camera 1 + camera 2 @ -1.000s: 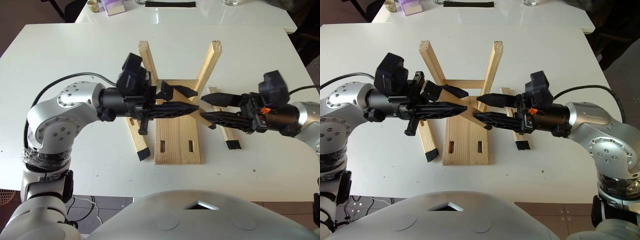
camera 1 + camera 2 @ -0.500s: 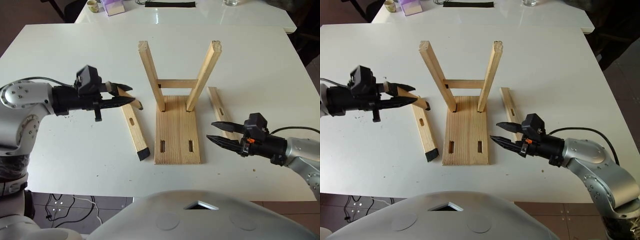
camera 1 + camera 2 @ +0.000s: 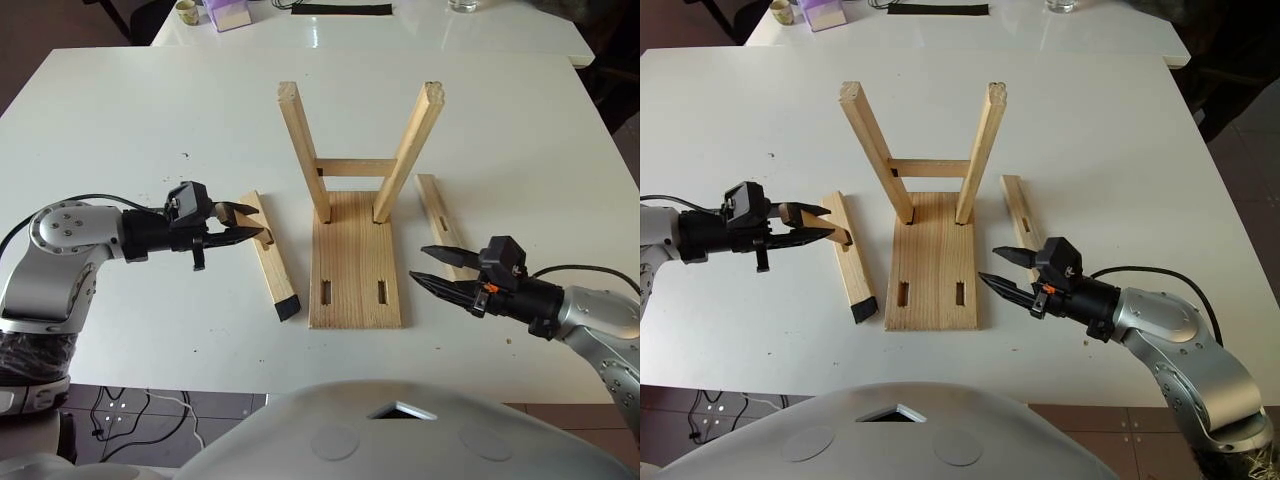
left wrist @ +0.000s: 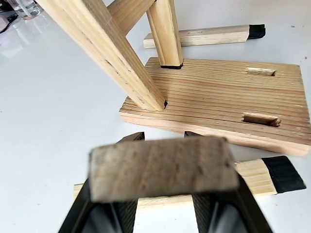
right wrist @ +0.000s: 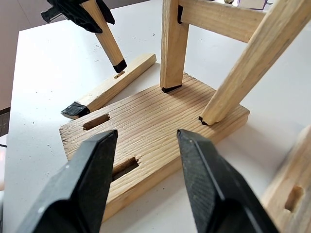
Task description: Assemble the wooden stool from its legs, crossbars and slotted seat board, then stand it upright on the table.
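Left eye view: left hand (image 3: 245,224), gripping crossbar (image 4: 158,167), lowered.

- Seat board (image 3: 355,270) lies flat on the table (image 3: 120,110), two legs (image 3: 303,150) standing at its far end.
- Left end effector (image 3: 260,224) grips a short stick (image 3: 249,228).
- Right end effector (image 3: 418,262) gapes beside the board.
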